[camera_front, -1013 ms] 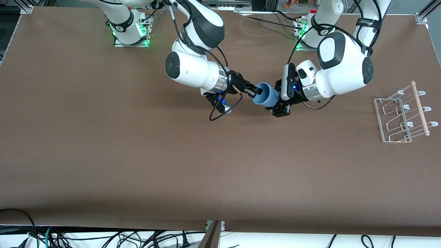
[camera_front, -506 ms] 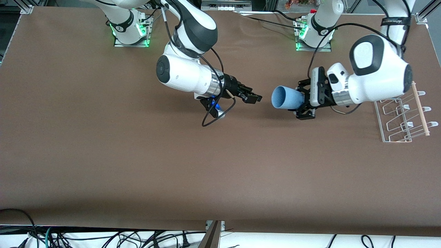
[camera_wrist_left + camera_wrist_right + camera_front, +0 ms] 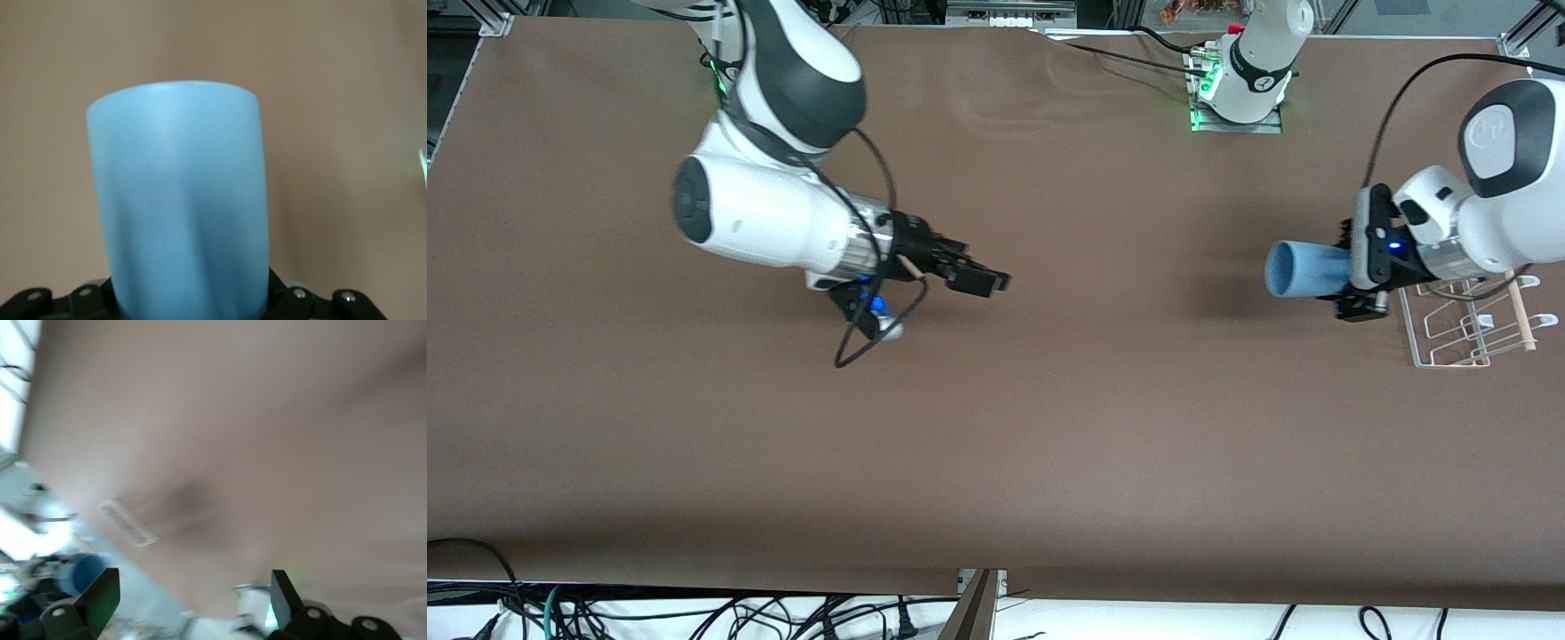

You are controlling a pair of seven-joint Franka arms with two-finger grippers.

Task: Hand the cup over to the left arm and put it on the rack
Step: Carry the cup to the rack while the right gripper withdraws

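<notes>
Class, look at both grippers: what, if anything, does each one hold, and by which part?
The left gripper holds the cup by its base end, rim pointing away. The right gripper is open and holds nothing.

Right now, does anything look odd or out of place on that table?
Nothing stands out. The left gripper holds the blue cup on its side in the air, just beside the rack; no spill shows. The right gripper is open and empty over the bare table.
</notes>
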